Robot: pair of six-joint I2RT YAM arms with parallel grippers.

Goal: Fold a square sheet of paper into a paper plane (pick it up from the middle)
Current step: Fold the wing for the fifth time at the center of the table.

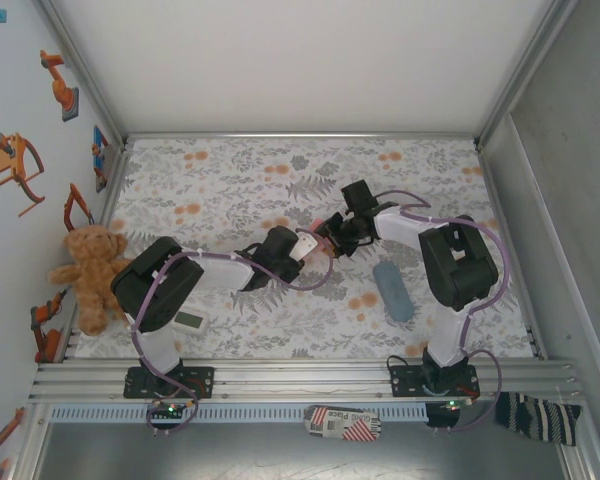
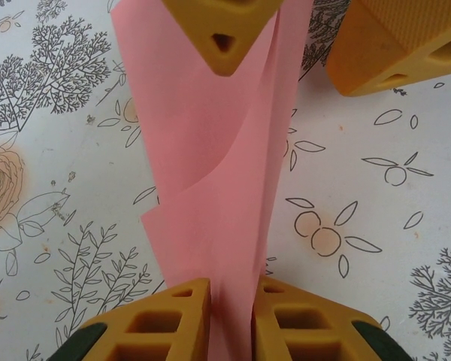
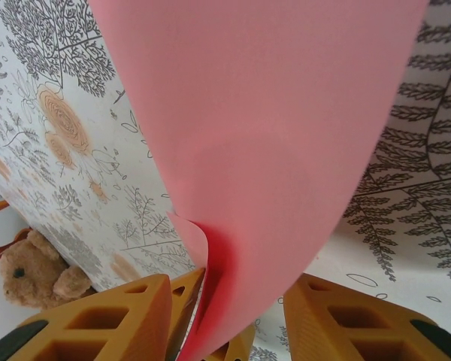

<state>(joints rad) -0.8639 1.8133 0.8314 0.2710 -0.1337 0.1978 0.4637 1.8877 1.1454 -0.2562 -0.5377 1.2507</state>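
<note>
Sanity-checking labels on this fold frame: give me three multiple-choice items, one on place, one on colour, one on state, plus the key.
1. Where does the grey-blue pouch lie?
A) on the table, beside the right arm
B) against the left wall
C) at the table's far edge

2. What colour is the sheet of paper?
A) white
B) salmon-pink
C) green

3. How do the left arm's fingers stand?
A) spread wide over bare table
B) closed on the pouch
C) closed on the paper's edge

Key:
1 A: the top view shows it lying just inside the right arm's elbow.
2 B: both wrist views show pink paper.
3 C: the left wrist view shows the sheet pinched between them.
</note>
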